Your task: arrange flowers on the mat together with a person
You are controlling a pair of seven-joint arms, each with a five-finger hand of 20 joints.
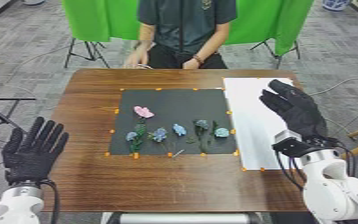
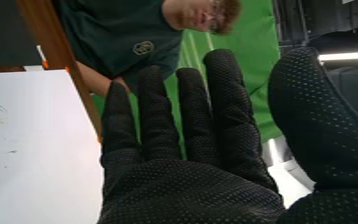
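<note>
Well leftward of right robot hand (image 1: 302,114): flowers (image 1: 179,130) (apart)

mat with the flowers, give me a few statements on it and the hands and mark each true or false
1. The pink flower lies on the dark mat, farther from the robot than the blue flowers. True.
2. The white sheet lies left of the dark mat. False: it lies right of it.
3. The left hand is open. True.
4. The right hand is curled round a stem. False: its fingers are straight and it holds nothing.
</note>
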